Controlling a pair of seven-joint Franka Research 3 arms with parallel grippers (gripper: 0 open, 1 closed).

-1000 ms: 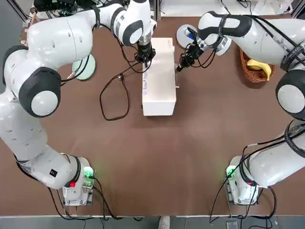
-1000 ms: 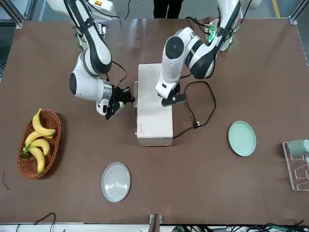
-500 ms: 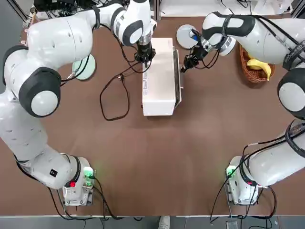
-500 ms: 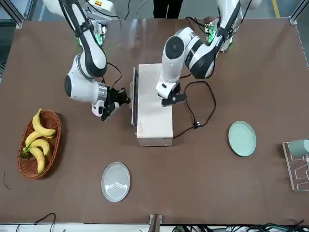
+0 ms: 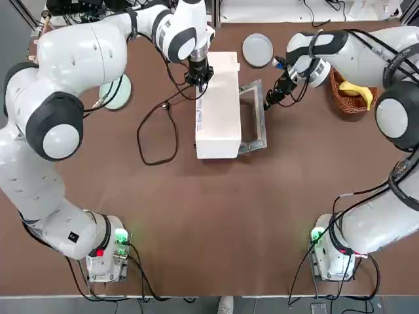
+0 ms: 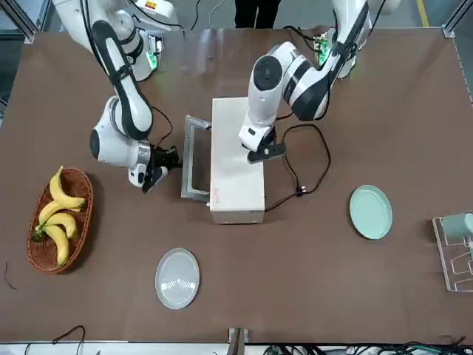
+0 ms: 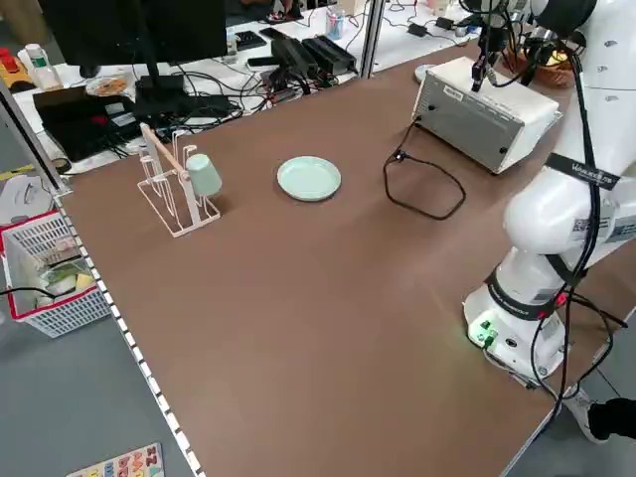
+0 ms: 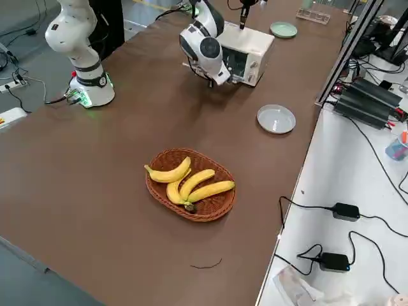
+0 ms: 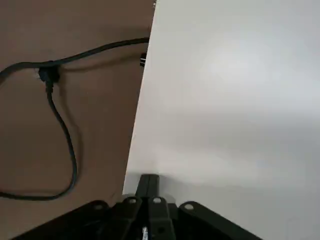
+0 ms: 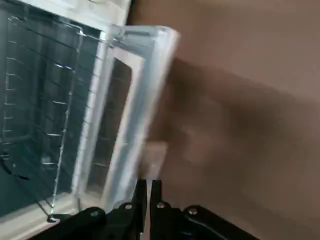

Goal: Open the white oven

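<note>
White oven (image 5: 219,104) door hangs open (right tool (image 5: 269,103) closed, empty, beside it); left tool (image 5: 198,76) closed, pressing its top.

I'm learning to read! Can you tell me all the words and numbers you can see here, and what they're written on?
"FRANKA": this seems to be the word on the black band around the robot arm in the left side view, but it is very small.
A label with red print sits on top of the white oven: too small to read.
A colourful card with letters lies on the floor: too small to read.
Nothing else readable.
</note>
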